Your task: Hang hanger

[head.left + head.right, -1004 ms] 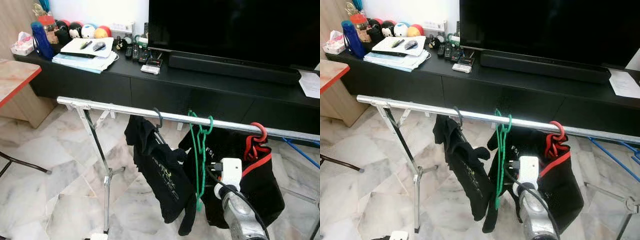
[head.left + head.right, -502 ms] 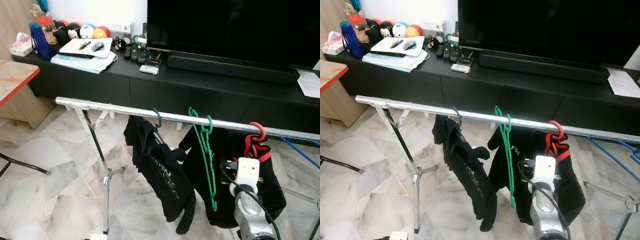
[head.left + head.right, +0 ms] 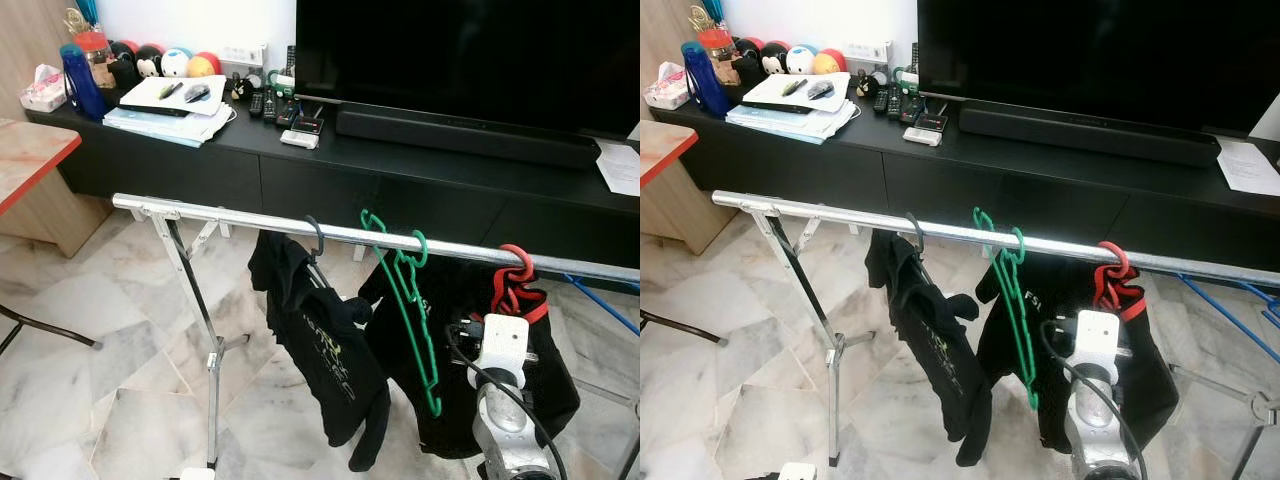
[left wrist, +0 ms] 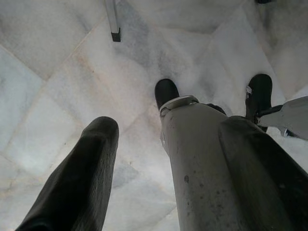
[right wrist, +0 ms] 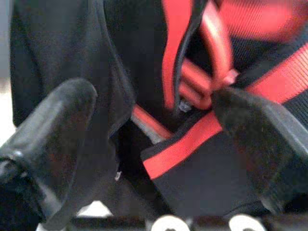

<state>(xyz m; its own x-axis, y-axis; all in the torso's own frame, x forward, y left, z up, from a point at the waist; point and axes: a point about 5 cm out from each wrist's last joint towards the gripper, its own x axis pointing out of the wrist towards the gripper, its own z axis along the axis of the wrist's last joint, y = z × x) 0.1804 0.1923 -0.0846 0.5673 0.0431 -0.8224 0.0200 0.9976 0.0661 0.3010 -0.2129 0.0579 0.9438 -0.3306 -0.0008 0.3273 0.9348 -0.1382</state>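
Green hanger [image 3: 405, 300] hooked on chrome rail [image 3: 250, 221], swung tilted, between the black shirt [image 3: 325, 345] at 9 o'clock and red hanger [image 3: 515, 280] at 3. Right pincer [image 5: 154, 125] spread wide, empty, facing red hanger's black garment [image 5: 192, 183]. Left pincer [image 4: 163, 159] hangs wide over marble floor [image 4: 57, 86].

Green hanger [image 3: 405, 300], red hanger [image 3: 514, 282], chrome rail [image 3: 230, 216], black shirts [image 3: 320, 345], white-grey marbled floor [image 3: 90, 390]

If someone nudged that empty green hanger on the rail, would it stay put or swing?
The green hanger would probably swing: only its hook rests over the smooth metal rail, and it already hangs tilted. Thin and bare, it looks light and fairly stiff, and could likely slide along.
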